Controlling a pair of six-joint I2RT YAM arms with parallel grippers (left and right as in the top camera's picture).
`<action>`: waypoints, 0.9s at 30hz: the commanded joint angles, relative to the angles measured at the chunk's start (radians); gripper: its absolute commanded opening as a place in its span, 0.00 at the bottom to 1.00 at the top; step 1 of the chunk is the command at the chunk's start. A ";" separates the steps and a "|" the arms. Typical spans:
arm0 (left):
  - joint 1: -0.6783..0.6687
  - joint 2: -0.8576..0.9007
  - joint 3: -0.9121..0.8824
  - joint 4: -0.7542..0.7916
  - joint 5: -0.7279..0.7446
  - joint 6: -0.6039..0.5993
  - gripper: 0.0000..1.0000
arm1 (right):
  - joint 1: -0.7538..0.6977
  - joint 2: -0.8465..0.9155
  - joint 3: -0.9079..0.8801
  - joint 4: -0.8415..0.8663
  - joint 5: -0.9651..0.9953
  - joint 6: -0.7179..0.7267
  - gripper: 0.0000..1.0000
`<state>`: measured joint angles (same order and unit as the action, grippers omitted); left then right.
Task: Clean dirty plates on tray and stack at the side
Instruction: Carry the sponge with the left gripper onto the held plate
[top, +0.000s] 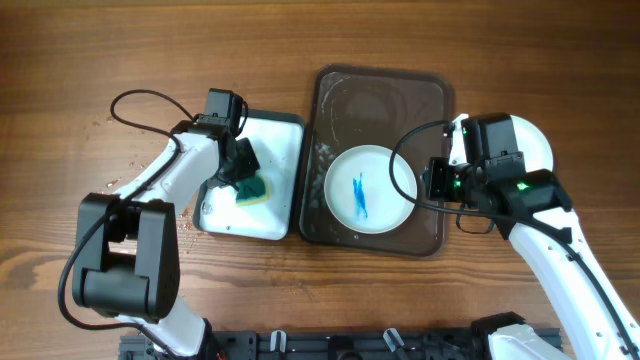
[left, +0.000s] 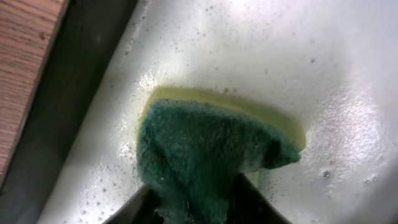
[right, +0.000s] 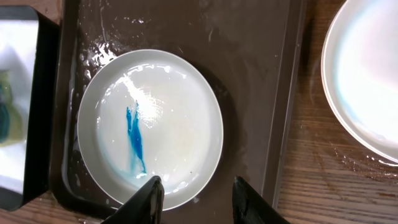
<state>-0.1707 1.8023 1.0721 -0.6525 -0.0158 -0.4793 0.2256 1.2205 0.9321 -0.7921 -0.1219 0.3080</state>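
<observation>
One whitish plate (right: 367, 74) sits at three o'clock of the tray (right: 261, 62), the blue-smeared plate (right: 168, 124) awaits scrubbing; left gripper (top: 242, 168) clamps the sponge (left: 205, 155), right gripper (right: 199, 199) gapes empty.

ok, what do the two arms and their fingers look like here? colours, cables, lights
Same build on both: white links with black joint housings. The left arm has a black cable looping free near its wrist. The right arm has a similar loop, plus green lights on its black wrist block. Both the left fingers and right fingers are plain black, with no markings visible.
</observation>
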 joint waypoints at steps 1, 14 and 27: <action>0.005 0.007 -0.021 -0.009 0.019 0.005 0.04 | -0.006 0.006 0.015 0.000 0.011 -0.017 0.37; 0.005 -0.202 0.283 -0.341 0.182 0.080 0.04 | -0.006 0.256 0.010 0.062 0.026 -0.019 0.47; -0.208 -0.205 0.322 -0.333 0.210 0.104 0.04 | -0.018 0.583 0.010 0.215 -0.113 -0.095 0.04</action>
<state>-0.2970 1.5604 1.3830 -1.0248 0.1699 -0.3668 0.2062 1.7573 0.9524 -0.5793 -0.1974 0.2340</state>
